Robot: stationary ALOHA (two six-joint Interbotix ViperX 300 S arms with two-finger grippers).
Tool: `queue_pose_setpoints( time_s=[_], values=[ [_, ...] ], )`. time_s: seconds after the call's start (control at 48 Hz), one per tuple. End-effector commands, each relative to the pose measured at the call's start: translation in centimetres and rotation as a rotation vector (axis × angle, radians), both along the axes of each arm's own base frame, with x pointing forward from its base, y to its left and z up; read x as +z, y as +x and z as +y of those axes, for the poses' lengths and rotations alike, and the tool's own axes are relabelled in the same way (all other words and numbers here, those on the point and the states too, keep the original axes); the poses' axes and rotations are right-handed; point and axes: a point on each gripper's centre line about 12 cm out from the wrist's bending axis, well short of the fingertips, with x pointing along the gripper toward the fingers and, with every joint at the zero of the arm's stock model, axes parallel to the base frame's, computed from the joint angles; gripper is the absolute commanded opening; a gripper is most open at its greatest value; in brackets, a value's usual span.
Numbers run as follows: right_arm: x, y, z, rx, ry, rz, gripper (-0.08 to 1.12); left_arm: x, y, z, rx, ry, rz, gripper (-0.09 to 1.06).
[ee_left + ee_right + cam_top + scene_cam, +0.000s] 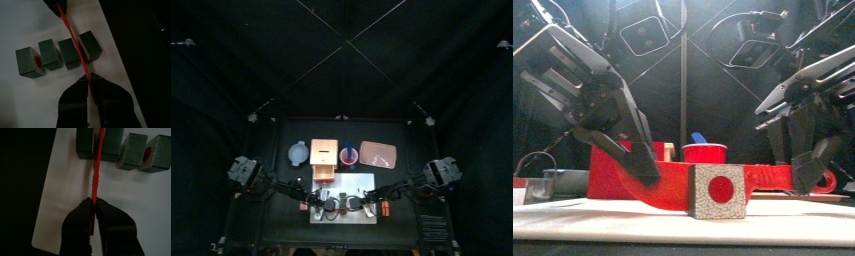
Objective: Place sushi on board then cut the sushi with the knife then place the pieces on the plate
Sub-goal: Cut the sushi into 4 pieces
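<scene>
Fingers [73, 97] of left gripper [89, 80] and right gripper [93, 203] clamp the red knife [75, 42]. Sushi [50, 56] on the board [33, 20] looks partly cut; plating remains.

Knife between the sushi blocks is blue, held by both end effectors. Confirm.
Wrong colour: the knife is red, as the left wrist view shows. It does sit between the sushi blocks, held by the left end effector and right end effector.

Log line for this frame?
phase: cutting | left gripper: shut on red knife | right gripper: shut on same knife | sushi: on white board, blade between blocks
</scene>
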Motion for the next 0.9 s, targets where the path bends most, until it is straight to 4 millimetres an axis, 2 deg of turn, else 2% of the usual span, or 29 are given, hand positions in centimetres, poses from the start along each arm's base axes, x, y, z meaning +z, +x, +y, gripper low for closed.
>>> queue_pose_setpoints(
  time_s=[0.021,0.375,0.583,0.667,0.896],
  values=[
    [2.7,0.6,0.1,0.016,0.005,-0.072,0.31,3.1,0.8,-0.4,-0.013,-0.018,-0.088,0.44],
    [6.5,0.3,-0.9,0.051,-0.036,-0.149,0.31,6.4,0.6,0.9,-0.017,-0.008,-0.173,0.44],
    [8.3,1.0,-1.9,-0.001,-0.006,-0.175,0.31,9.1,1.0,2.8,0.019,-0.010,-0.279,0.49],
    [8.4,1.0,-2.1,-0.003,-0.006,-0.163,0.31,9.1,0.9,3.5,0.035,-0.011,-0.299,0.56],
    [8.2,0.7,-2.1,0.010,-0.022,-0.141,0.31,8.8,0.7,3.8,0.044,-0.017,-0.325,0.85]
  ],
)
